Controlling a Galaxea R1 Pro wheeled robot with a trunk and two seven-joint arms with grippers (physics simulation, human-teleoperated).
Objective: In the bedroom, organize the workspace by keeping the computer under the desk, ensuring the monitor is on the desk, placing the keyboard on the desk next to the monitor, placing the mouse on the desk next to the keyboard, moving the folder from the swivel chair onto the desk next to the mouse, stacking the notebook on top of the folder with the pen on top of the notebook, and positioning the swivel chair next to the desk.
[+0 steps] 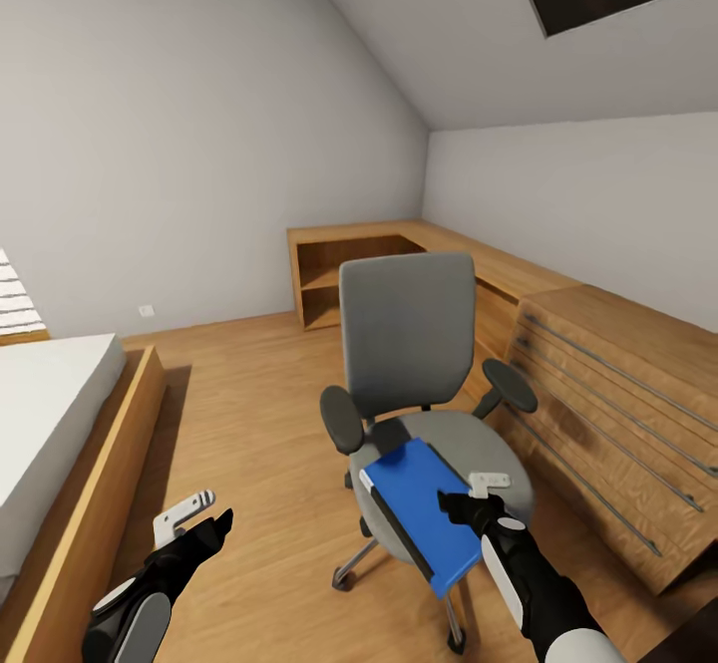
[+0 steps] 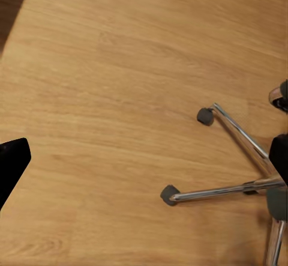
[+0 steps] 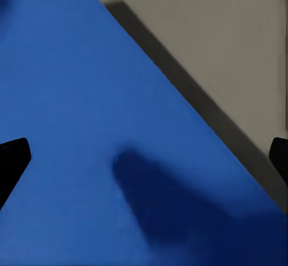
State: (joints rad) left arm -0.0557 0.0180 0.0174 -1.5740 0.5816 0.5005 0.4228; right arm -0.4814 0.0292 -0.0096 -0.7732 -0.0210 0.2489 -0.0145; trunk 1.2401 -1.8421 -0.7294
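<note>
The flat bright blue folder (image 1: 419, 513) lies on the grey padded swivel chair (image 1: 409, 344) seat, directly below the spread-open right pincer (image 1: 477, 499), long axis running toward the robot.

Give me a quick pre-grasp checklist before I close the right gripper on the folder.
1. Folder on swivel chair seat, overhanging its front edge: ok.
2. Right gripper over the folder's right edge: ok.
3. Right fingers spread wide, open: ok.
4. Fingers straddling the folder's edge: cannot tell.
5. Left gripper clear of the chair, above floor: ok.
6. Desk in sight for placing: ok.
</note>
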